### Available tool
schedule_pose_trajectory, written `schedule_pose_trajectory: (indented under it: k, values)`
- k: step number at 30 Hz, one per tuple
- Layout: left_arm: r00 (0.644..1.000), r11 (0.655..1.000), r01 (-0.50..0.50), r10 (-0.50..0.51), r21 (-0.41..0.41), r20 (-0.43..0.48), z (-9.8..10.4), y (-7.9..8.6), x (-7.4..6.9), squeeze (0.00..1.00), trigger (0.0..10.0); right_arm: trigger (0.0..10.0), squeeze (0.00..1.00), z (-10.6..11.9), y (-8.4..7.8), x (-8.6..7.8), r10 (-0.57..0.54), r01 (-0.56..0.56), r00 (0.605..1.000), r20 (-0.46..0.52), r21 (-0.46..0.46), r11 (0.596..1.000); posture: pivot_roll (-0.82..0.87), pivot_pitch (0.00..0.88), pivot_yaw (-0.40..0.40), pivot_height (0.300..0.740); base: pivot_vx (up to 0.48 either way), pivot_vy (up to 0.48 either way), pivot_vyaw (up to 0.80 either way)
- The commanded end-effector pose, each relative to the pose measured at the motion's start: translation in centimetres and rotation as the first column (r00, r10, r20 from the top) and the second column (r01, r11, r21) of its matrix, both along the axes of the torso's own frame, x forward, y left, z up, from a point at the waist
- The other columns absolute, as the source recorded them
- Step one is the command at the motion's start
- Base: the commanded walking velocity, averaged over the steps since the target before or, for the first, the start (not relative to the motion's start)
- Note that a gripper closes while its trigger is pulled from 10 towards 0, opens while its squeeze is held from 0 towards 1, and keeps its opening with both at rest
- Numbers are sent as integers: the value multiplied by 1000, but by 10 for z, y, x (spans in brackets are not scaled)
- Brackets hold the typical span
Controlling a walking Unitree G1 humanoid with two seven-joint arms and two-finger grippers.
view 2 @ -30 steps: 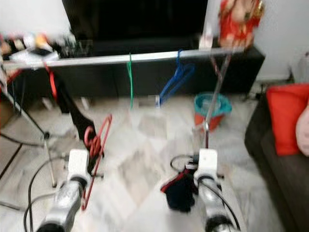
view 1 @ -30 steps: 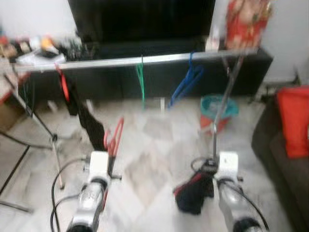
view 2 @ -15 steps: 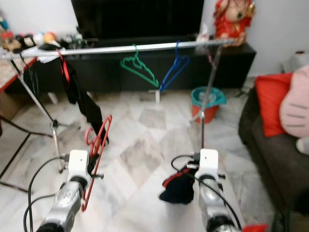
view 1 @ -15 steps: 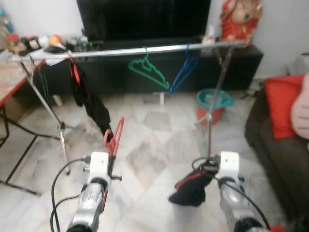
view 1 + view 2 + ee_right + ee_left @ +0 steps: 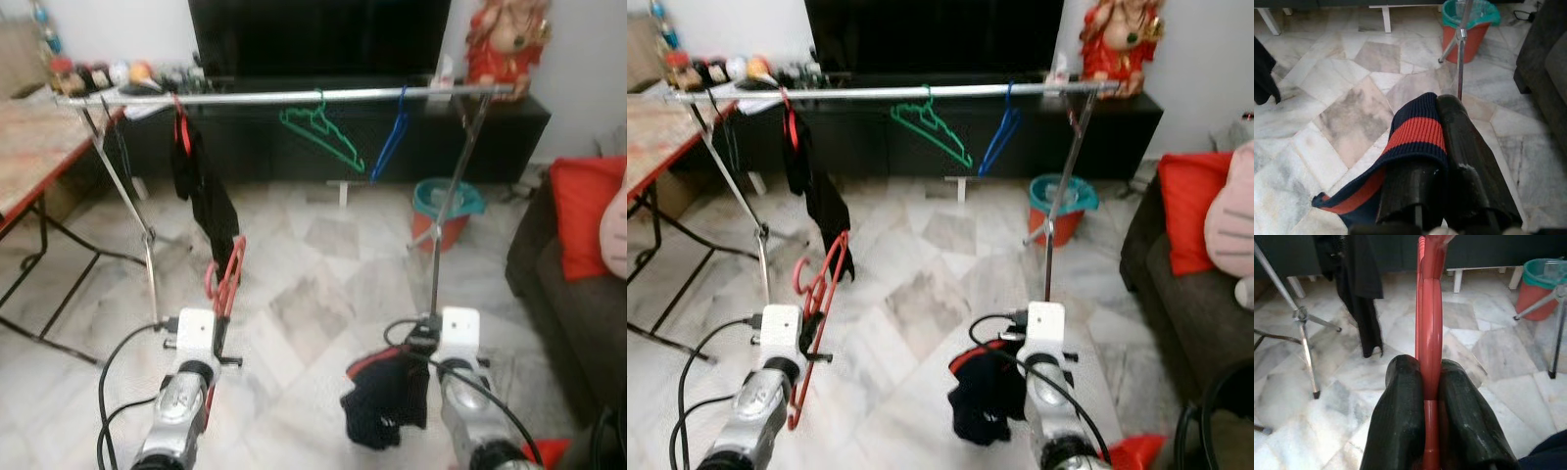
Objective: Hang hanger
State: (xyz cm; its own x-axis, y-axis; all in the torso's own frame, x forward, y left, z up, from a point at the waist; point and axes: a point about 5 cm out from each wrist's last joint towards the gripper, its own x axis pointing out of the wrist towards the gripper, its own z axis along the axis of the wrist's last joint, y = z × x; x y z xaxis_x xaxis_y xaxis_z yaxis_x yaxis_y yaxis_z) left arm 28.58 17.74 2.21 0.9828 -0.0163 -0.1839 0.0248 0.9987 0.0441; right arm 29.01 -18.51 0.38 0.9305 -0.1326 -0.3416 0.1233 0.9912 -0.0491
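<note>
In the left end effector, low in front of the robot, is the red hanger. The two black fingers are clenched tight on its thin edge, and its hook end points up and forward, over the floor. The right end effector is clenched on a dark sock with a red stripe, which droops down beside it. Farther ahead stands the rail, a long silver bar on thin legs. On it hang a black cloth on a red hook, a green hanger and a blue hanger. A teal and red bucket sits behind the rail's right leg. The robot looks to be carrying the hanger to the rail, and the rail is well apart from it. Next, I think, it must step closer, lift the left arm high, and drop the hook over a bare bit of the bar, maybe between the black cloth and the green hanger.
</note>
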Motion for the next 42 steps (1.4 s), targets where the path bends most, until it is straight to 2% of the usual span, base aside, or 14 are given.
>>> schedule_pose_trajectory:
  k: [1,28,42]
  values:
    - [1000,1000,-3,3,-7,19,5,0,3,0,10000,10000,0,9,-2,7,-3,3,999,44,-6,1000,13,0,24,740,0,255,0]
    - [1000,1000,13,-13,3,18,5,3,3,0,10000,10000,0,16,2,11,17,-17,996,85,-3,1000,11,0,39,740,0,277,0]
    - [994,995,95,-96,8,47,20,2,13,0,10000,10000,0,35,-1,29,20,-17,992,128,-20,1000,23,0,36,740,0,0,0]
